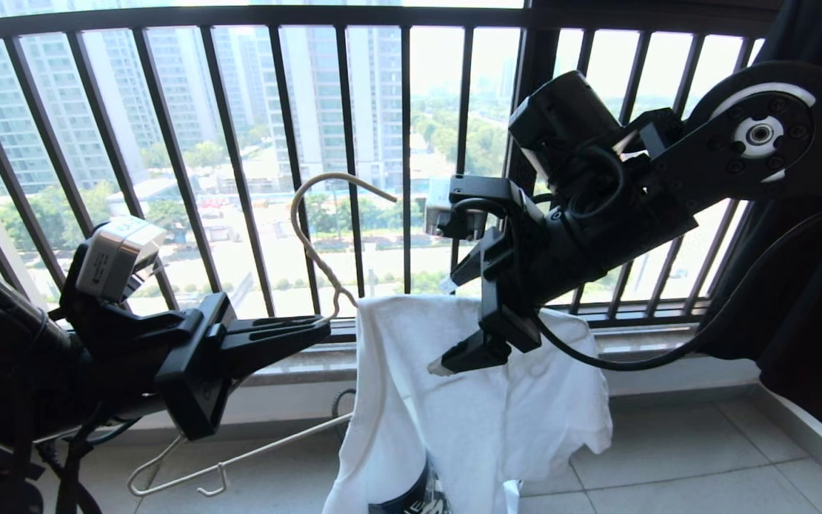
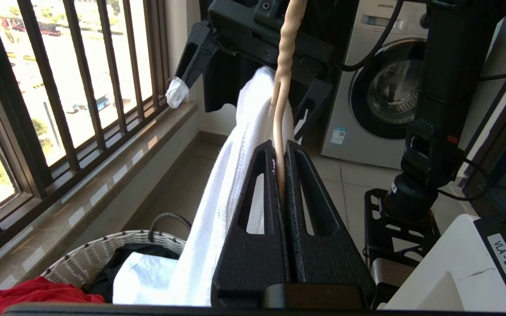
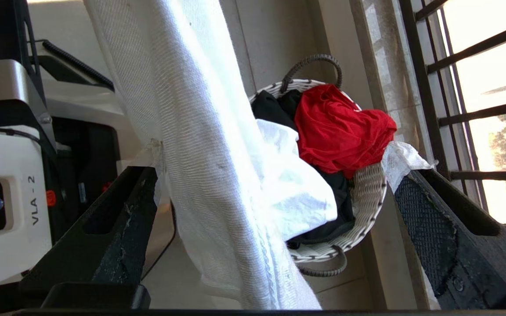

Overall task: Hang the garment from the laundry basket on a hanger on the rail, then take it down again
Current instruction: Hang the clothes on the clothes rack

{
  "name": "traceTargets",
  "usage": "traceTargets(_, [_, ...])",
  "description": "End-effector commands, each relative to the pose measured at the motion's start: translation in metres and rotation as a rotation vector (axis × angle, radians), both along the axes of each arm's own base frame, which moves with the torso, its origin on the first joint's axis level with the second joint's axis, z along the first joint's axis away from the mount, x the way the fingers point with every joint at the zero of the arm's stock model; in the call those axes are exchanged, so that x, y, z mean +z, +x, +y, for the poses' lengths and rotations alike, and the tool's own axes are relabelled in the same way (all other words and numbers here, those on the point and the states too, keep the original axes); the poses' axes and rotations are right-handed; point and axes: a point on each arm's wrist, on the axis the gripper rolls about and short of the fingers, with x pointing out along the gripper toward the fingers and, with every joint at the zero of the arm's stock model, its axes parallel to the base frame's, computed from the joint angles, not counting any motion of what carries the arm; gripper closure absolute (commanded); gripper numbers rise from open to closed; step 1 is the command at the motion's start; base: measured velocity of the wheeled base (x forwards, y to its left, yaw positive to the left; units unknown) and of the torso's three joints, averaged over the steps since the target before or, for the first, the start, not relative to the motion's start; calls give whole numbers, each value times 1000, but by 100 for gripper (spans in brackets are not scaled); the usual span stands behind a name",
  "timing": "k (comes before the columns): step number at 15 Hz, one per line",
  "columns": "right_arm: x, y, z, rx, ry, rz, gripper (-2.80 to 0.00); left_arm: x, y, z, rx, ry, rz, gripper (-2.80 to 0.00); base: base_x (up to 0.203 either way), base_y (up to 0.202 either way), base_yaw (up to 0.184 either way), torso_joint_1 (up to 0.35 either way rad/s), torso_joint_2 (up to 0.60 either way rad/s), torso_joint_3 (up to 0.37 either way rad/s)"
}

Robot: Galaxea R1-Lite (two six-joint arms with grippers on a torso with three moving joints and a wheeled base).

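White garment [image 1: 482, 421] hides the hanger's [image 1: 311, 243] far arm.

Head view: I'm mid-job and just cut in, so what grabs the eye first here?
The white T-shirt draped over the cream wire hanger, hanging mid-frame before the dark balcony railing. The left gripper, jaws shut, pinches the hanger just below its twisted neck, while the right gripper straddles the shirt's top edge with jaws wide open. Below, the laundry basket holds red, black and white clothes.
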Motion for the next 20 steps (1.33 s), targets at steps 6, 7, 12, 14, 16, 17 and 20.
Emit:
traceTargets(6, [-5, -6, -3, 44, -20, 79, -280, 0, 0, 3, -4, 6, -8, 0, 0, 0, 0, 0, 0, 0])
traceTargets(7, [-6, -6, -2, 48, -19, 85, -280, 0, 0, 4, 0, 7, -9, 0, 0, 0, 0, 0, 0, 0])
traceTargets(12, [-9, -5, -1, 70, -23, 102, -280, 1, 0, 7, -4, 11, -17, 0, 0, 0, 0, 0, 0, 0])
traceTargets(14, [-12, -4, 0, 73, -30, 114, -280, 0, 3, 14, -4, 24, -17, 0, 0, 0, 0, 0, 0, 0])
traceTargets(16, [-13, -4, -1, 76, -38, 114, -280, 0, 5, 16, -5, 28, -18, 0, 0, 0, 0, 0, 0, 0])
traceTargets(17, [-14, -4, -3, 73, -50, 126, -280, 0, 5, 16, -3, 28, -19, 0, 0, 0, 0, 0, 0, 0])
traceTargets(20, [-20, -5, -9, 60, -96, 168, -280, 1, 5, 17, 1, 28, -22, 0, 0, 0, 0, 0, 0, 0])
